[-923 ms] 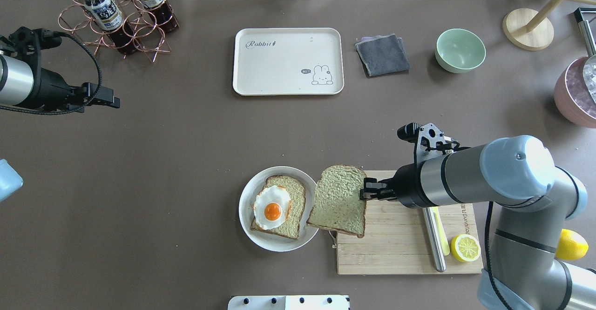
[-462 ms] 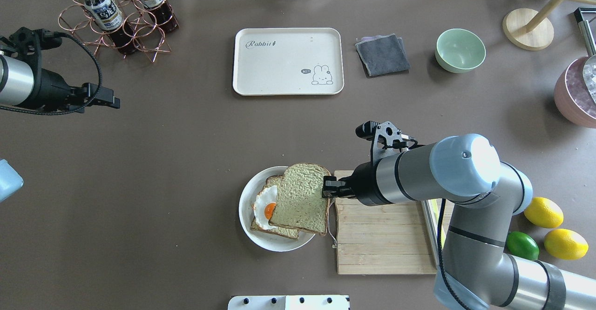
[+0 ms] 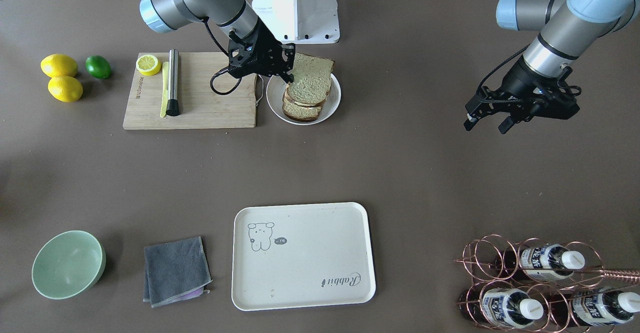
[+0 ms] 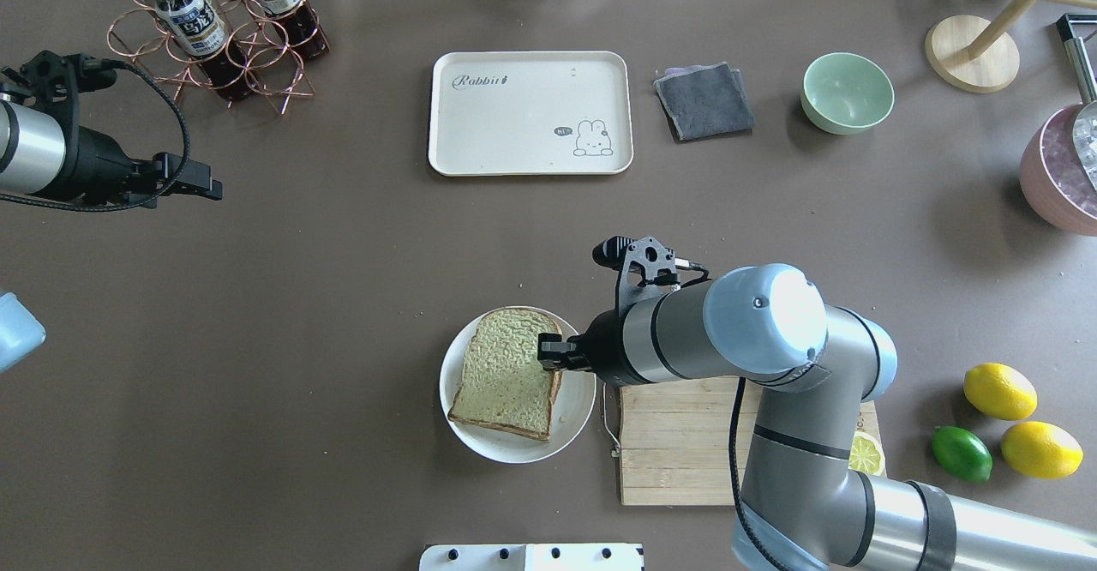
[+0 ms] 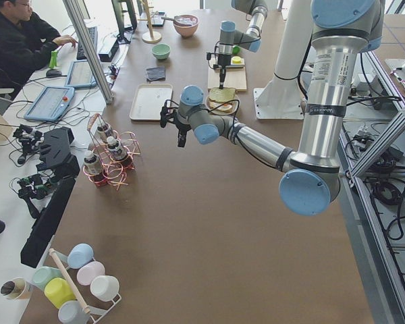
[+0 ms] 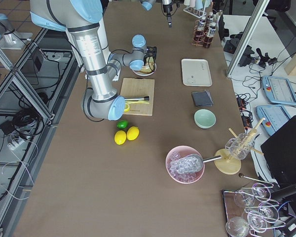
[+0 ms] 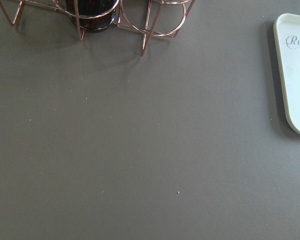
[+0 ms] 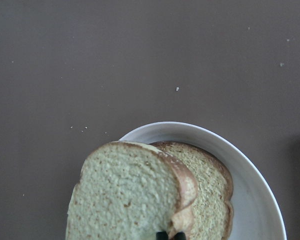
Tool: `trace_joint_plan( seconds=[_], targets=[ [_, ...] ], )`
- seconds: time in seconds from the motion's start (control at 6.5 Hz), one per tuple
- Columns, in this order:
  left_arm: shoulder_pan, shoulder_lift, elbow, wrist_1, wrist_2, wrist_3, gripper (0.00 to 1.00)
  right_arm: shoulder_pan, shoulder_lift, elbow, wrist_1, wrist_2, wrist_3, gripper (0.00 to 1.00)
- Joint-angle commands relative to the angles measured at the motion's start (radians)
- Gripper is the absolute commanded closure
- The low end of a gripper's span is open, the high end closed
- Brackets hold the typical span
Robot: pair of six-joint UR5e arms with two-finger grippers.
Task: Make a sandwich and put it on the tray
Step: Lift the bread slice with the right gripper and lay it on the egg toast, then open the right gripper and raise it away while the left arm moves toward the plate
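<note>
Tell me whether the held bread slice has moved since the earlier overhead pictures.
Yes. The bread slice moved left, off the cutting board and fully over the white plate.

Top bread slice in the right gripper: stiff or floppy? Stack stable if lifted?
Probably stiff: the top slice looks flat though the right gripper pinches only one edge. No stack yet: it is still held above the bottom slice on the plate.

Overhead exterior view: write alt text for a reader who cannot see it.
The right gripper grips the edge of the top bread slice over a white plate, beside a wooden cutting board. The cream tray sits bare farther across the table; the left gripper hangs at the far left.
</note>
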Motion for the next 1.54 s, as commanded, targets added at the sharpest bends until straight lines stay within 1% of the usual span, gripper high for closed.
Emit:
trace_joint_plan(
  seconds=[0.0, 0.15, 0.31, 0.62, 0.92, 1.08, 1.23, 1.38],
  targets=[
    [-0.001, -0.003, 0.009, 0.000, 0.001, 0.001, 0.03, -0.001, 0.004, -0.051, 0.004, -0.020, -0.007, 1.00],
    [-0.001, -0.003, 0.012, 0.000, 0.001, 0.001, 0.03, -0.006, 0.004, -0.059, 0.004, -0.020, -0.006, 1.00],
    [0.001, -0.003, 0.013, 0.000, 0.000, 0.001, 0.03, -0.011, 0.008, -0.062, 0.006, -0.022, -0.006, 0.01],
    [0.001, -0.010, 0.016, 0.000, 0.000, 0.001, 0.03, -0.009, 0.025, -0.043, 0.006, -0.034, 0.022, 0.00],
    [0.017, -0.032, 0.015, 0.000, 0.000, -0.010, 0.03, 0.032, 0.013, 0.032, -0.005, -0.013, 0.036, 0.00],
    [0.068, -0.069, 0.013, -0.002, 0.031, -0.098, 0.03, 0.086, -0.004, 0.057, -0.006, 0.071, 0.036, 0.00],
    [0.158, -0.103, 0.013, -0.002, 0.120, -0.176, 0.03, 0.141, -0.042, 0.092, -0.005, 0.143, 0.036, 0.00],
    [0.245, -0.143, 0.012, -0.002, 0.203, -0.262, 0.03, 0.207, -0.070, 0.105, -0.003, 0.226, 0.034, 0.00]
  ],
)
